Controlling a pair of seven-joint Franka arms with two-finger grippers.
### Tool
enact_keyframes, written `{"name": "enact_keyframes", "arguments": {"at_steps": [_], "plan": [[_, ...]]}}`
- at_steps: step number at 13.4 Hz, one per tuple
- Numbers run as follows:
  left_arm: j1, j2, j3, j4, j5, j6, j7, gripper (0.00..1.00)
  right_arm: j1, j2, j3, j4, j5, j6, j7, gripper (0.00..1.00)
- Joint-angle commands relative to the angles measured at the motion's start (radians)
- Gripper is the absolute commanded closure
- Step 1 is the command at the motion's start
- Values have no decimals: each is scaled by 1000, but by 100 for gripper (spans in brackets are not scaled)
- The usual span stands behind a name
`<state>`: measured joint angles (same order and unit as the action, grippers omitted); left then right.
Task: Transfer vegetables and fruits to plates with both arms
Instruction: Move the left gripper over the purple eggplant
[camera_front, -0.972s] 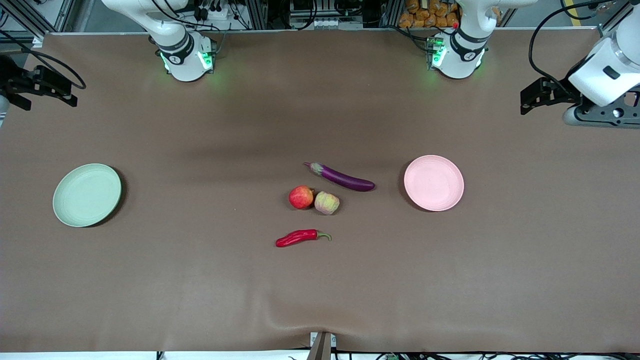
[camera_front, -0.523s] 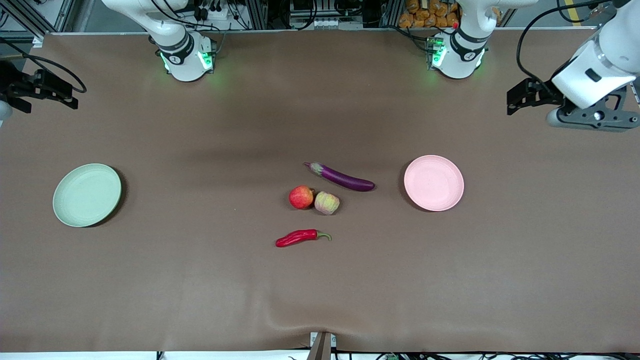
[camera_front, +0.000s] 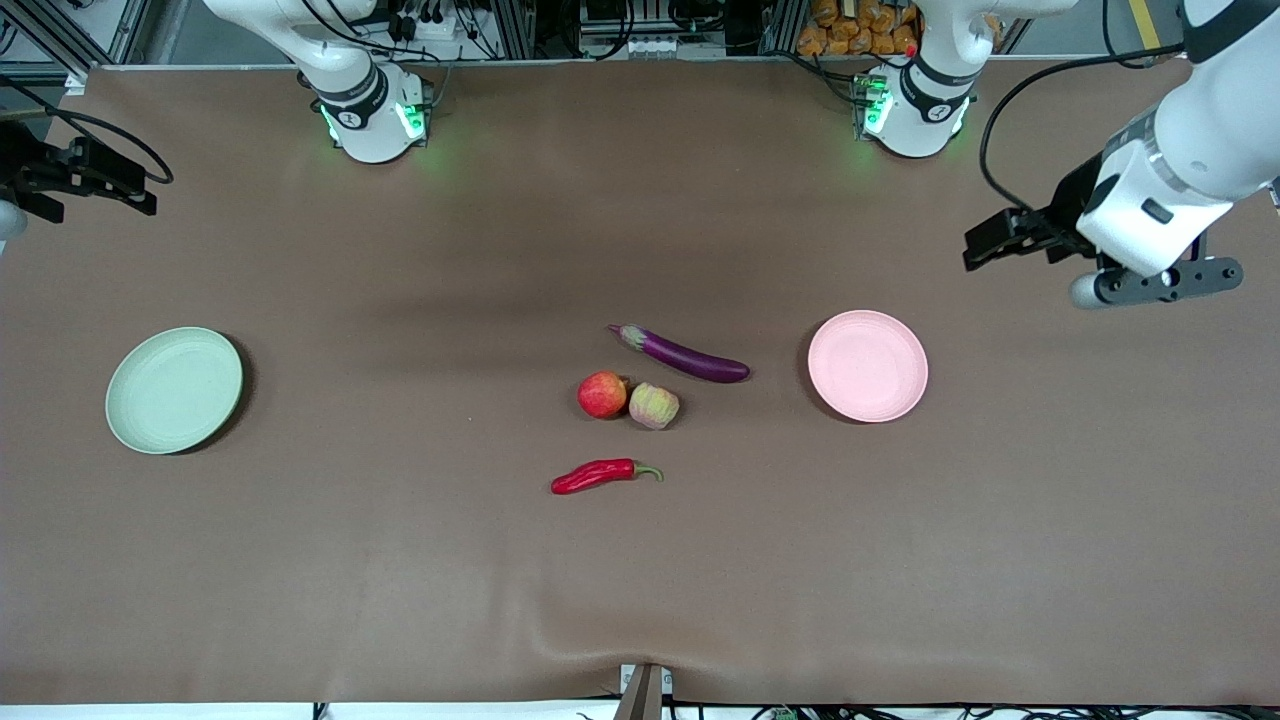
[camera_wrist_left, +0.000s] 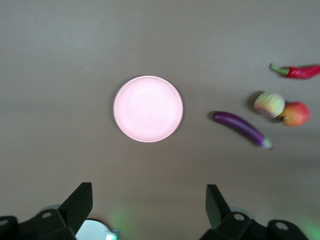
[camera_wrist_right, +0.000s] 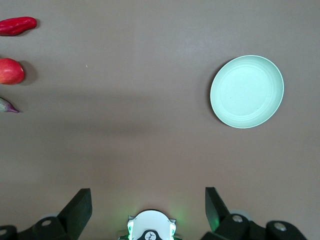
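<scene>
The purple eggplant (camera_front: 685, 355), the red fruit (camera_front: 602, 394), the paler pink-green fruit (camera_front: 654, 405) and the red chili pepper (camera_front: 595, 475) lie at the table's middle. The pink plate (camera_front: 867, 365) is empty toward the left arm's end. The green plate (camera_front: 174, 389) is empty toward the right arm's end. My left gripper (camera_front: 990, 245) is open and empty, in the air near the pink plate. Its wrist view shows the plate (camera_wrist_left: 148, 108), eggplant (camera_wrist_left: 240, 127), both fruits and chili. My right gripper (camera_front: 140, 190) is open and empty at the table's end; its wrist view shows the green plate (camera_wrist_right: 246, 91).
The brown mat (camera_front: 400, 560) covers the whole table. The two arm bases (camera_front: 375, 120) (camera_front: 910, 110) stand along the edge farthest from the front camera. The right arm's base also shows in the right wrist view (camera_wrist_right: 150, 226).
My left gripper has come in from the table's end toward the pink plate and the middle. The right arm has hardly moved. The produce and plates have not moved.
</scene>
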<state>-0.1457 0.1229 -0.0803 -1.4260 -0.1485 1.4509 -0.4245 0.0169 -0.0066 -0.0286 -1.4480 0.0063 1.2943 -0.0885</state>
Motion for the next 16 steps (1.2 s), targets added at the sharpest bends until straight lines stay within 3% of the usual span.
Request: {"name": "enact_keyframes", "arguments": {"at_steps": [1,4,7,10,12,16], "plan": [[2,63,-1,49,-63,8,-75,0,-14,11,10,26,7,-18,1,0],[-35,115,-1,49,-131,52,-198,0,-5,11,13,26,15,-13,0,0],[-122,158,0,49,-129,115,-389,0,-14,10,10,26,43,-23,0,0],[-234,178,2,30,-73,164,-460,0,-21,10,10,21,43,-32,0,0],[-267,176,-1,-31,-39,238,-540,0,-28,11,10,18,43,-36,-2,0],[-319,133,-3,-255,-32,448,-579,0,-28,11,12,14,43,-52,-1,0]]}}
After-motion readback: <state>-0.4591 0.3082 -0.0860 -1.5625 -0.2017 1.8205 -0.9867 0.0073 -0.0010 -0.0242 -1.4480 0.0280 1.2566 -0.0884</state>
